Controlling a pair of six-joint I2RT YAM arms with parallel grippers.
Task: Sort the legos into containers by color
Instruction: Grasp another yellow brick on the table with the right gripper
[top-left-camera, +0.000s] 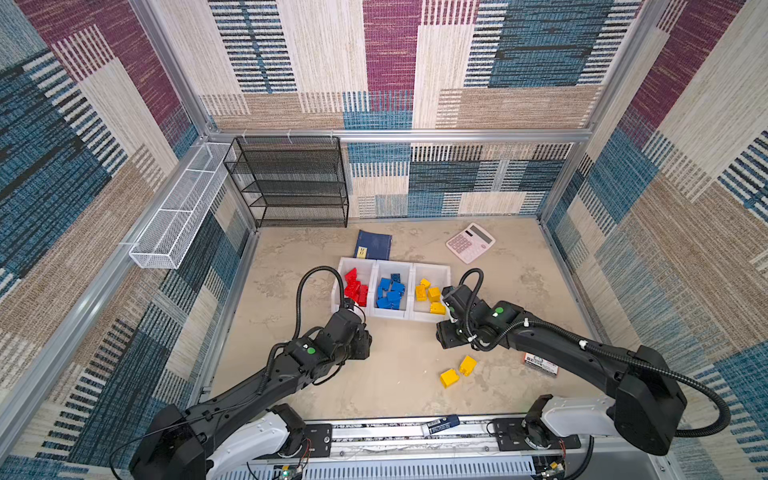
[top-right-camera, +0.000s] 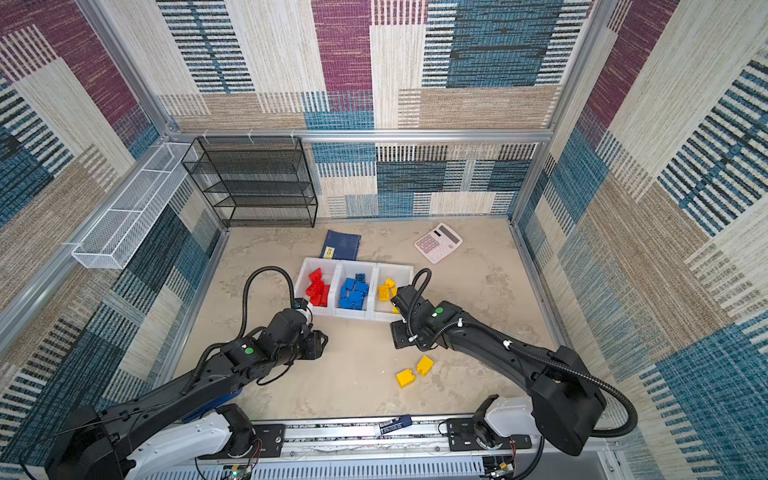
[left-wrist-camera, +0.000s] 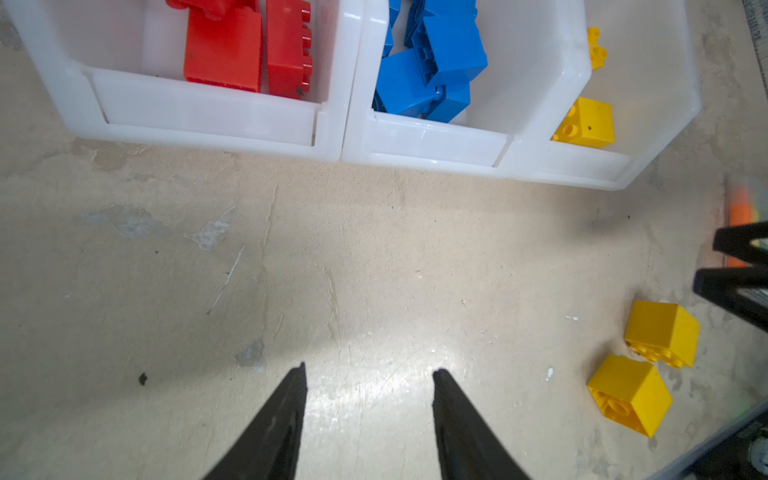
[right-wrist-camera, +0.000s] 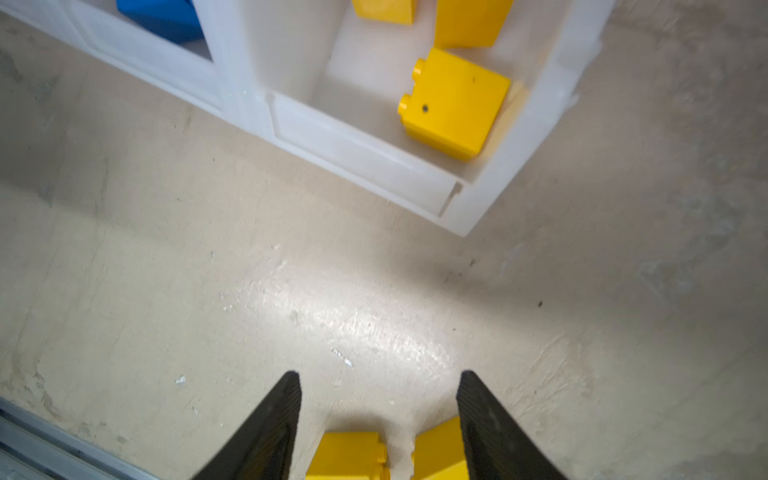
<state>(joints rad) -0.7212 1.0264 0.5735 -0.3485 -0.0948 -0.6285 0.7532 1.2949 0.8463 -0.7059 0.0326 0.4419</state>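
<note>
The right gripper (right-wrist-camera: 379, 376) is released, its fingers (right-wrist-camera: 270, 432) spread and grasping nothing. Two loose yellow bricks (right-wrist-camera: 347, 455) lie close together on the table (right-wrist-camera: 166, 270), below the gap between those fingers. Ahead of the tips sits the row of white bins (right-wrist-camera: 361, 162), the nearest one holding the sorted yellow bricks (right-wrist-camera: 453, 104). The left gripper (left-wrist-camera: 370, 374) is also released and empty, its fingers (left-wrist-camera: 274, 428) apart over bare table. Ahead of them the bins hold red bricks (left-wrist-camera: 224, 50) and blue bricks (left-wrist-camera: 424, 75). The loose pair lies well off to one finger's outer side.
</note>
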